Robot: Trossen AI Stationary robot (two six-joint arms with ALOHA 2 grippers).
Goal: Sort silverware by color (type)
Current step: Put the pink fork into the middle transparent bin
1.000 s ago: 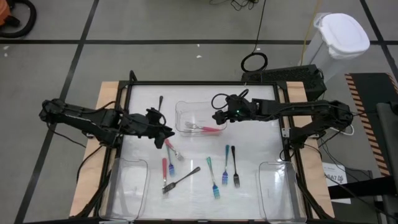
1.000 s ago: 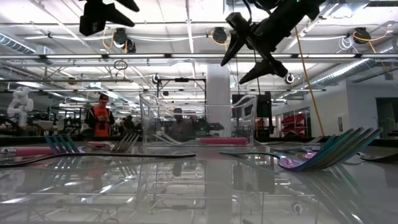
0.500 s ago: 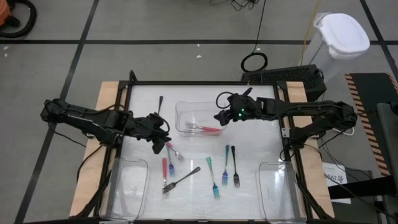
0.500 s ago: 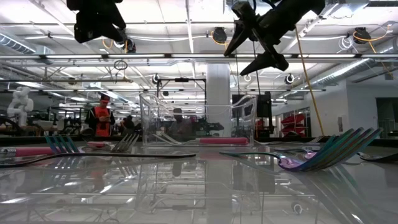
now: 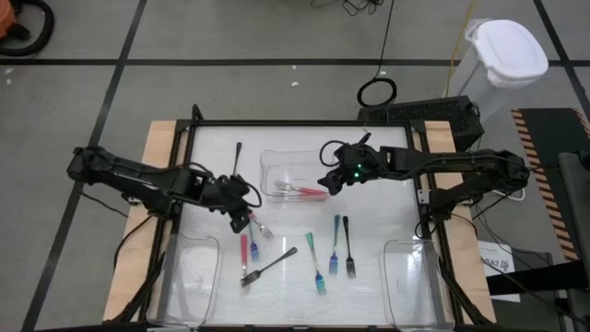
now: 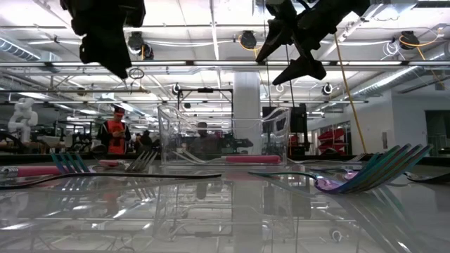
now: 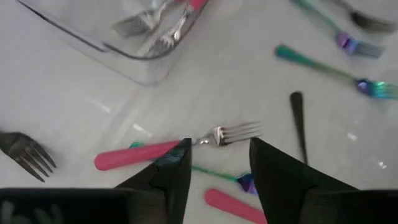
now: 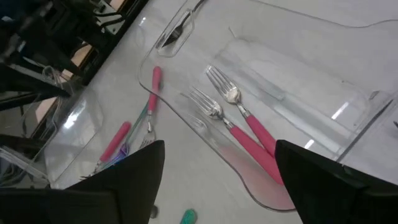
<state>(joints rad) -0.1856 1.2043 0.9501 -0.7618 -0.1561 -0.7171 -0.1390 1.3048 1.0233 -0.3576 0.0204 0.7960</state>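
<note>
Pink-handled fork (image 7: 168, 148), steel tines, flat beside clear tray (image 7: 93, 37) | left gripper (image 7: 217, 163) half-spread above it, empty | right gripper (image 8: 217, 180) wide, empty

Illumination bright and even, sourced from overhead ceiling fixtures (image 6: 247, 39). Table surface (image 5: 369, 207) shows glare and mirror reflections in the low view. Nearest utensils there are out of focus. Left wrist view slightly soft. Shadows faint.

High cam stares straight down on the whole counter (image 5: 369, 267). Low cam sits at counter height, looking level into the room. Both wrist cams hang close above the counter, and both catch the clear tray (image 7: 93, 37) holding pink forks (image 8: 249, 127).
</note>
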